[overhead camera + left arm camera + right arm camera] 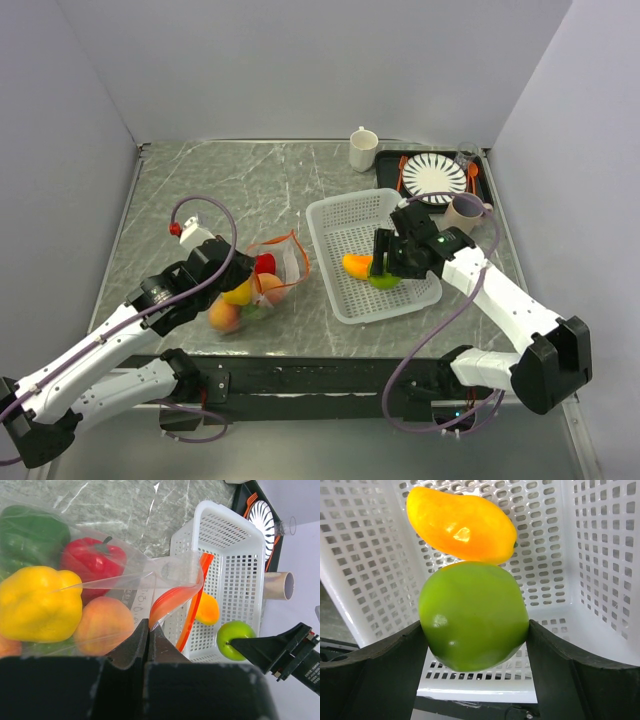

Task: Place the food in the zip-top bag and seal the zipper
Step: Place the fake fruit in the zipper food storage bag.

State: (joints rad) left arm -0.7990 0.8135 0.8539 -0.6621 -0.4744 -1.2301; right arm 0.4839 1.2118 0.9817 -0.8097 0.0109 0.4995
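Several glossy toy foods, among them a yellow pepper (pixel 37 602), a red pepper (pixel 92 562) and a peach (pixel 102 625), lie inside the clear soft zip-top bag (pixel 272 278). Its orange-red zipper strip (pixel 192 605) gapes toward 3 o'clock, and the left gripper (pixel 148 625) is pinched tight on the bag's lip. At the bag's 3 o'clock, the white plastic mesh basket (pixel 350 215) holds an orange piece (pixel 462 522) touching a green apple (pixel 472 615), which the right gripper (pixel 385 262) clasps with jaws spread wide. Loading looks to be under way. The next move calls for lifting the apple and carrying it toward 9 o'clock into the mouth.
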